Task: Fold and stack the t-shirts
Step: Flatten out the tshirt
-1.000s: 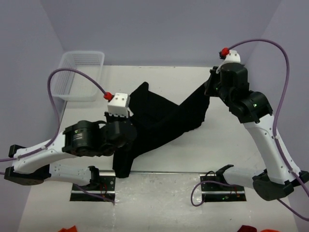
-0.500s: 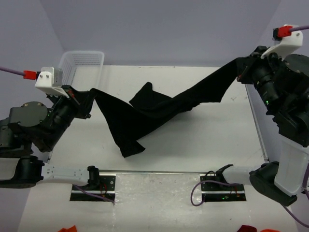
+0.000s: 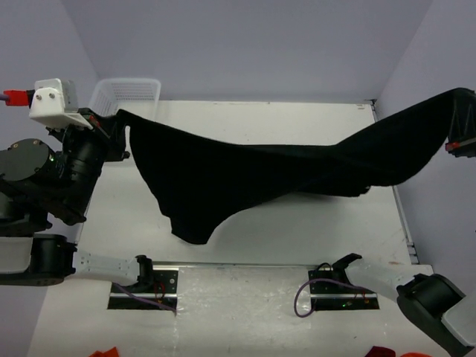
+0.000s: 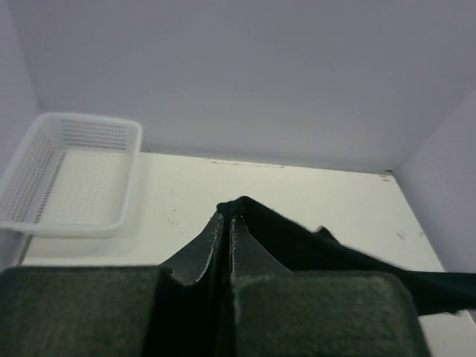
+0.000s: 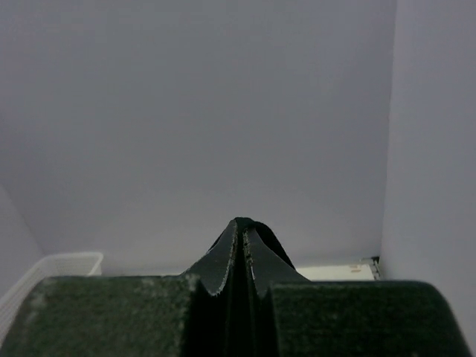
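The left gripper [image 4: 227, 223] is clamped shut on a fold of black cloth, and the right gripper [image 5: 239, 234] pinches the far end of the same cloth in the same way. Between them a plain black soft cloth t-shirt [image 3: 245, 175] hangs stretched across the wide white desk [image 3: 245, 119], from high at the left edge to high past the right edge. Its middle sags, and a loose lobe droops toward the near side. Whether that lobe touches the desk cannot be told.

The step in hand appears to be the spreading. The garment is held taut in the air so that it can be laid flat, and no fold is made yet. The next move probably calls for both arms to come down together, keeping the cloth tense so it lands smooth. The drooping lobe should settle without bunching, and the left end should stay clear of the white plastic mesh basket [image 3: 126, 93] at the far left corner.

Counted, there is one desk, one t-shirt in view, one basket with nothing seen in it, and two grippers.
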### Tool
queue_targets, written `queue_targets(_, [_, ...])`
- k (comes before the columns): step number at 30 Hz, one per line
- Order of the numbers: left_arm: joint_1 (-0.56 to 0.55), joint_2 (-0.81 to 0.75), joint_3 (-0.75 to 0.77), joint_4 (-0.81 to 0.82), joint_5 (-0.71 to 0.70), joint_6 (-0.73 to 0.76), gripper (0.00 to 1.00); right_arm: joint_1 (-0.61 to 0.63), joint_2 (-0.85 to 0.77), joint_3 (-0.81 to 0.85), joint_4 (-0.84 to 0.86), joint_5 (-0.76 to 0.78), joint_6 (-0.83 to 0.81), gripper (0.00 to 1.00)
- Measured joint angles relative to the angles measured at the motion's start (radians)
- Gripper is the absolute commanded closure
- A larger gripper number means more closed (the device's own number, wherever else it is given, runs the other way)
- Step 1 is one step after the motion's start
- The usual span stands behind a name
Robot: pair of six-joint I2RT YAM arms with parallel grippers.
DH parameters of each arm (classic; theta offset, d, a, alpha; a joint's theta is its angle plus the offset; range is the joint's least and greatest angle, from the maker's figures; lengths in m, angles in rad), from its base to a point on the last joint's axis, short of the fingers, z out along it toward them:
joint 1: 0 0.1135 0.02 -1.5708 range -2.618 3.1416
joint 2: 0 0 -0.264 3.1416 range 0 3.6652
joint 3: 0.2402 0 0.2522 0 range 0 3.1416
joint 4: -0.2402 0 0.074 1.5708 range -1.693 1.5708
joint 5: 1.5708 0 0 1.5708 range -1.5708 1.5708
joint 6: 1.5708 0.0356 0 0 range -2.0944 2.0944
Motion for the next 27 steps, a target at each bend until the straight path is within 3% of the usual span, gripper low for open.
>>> queue_targets(2, [0.0,-0.035,-0.088,0.121,-0.088,0.106,1.0,0.0,0.002,0.014,0.063,0.02,-0.04,1.0])
queue_targets(3, [0.0,-0.072,-0.18,0.257,-0.127,0.223,1.0,0.0,0.008,0.016,0.09,0.027,-0.059,1.0])
queue_targets(6, [0.0,-0.171,-0.509,0.876,-0.204,0.681,1.0,0.0,0.064,0.042,0.179,0.051,-0.12,1.0])
queue_targets(8, [0.0,-0.149,-0.53,0.99,-0.236,0.755,1.0,0.0,0.123,0.06,0.224,0.054,-0.152,1.0])
queue_targets(14, [0.033,-0.029,-0.496,1.129,-0.256,0.819,1.0,0.0,0.305,0.061,0.279,0.045,-0.203,1.0])
queue_targets(18, [0.122,0.07,-0.485,1.045,-0.175,0.714,1.0,-0.001,0.375,0.015,0.277,0.041,-0.216,1.0])
queue_targets(23, [0.349,0.259,-0.46,0.89,0.082,0.535,1.0,-0.024,0.382,0.0,0.277,0.037,-0.232,1.0])
queue_targets(27, [0.616,0.429,-0.337,0.766,0.283,0.431,1.0,-0.072,0.362,0.0,0.296,0.027,-0.246,1.0])
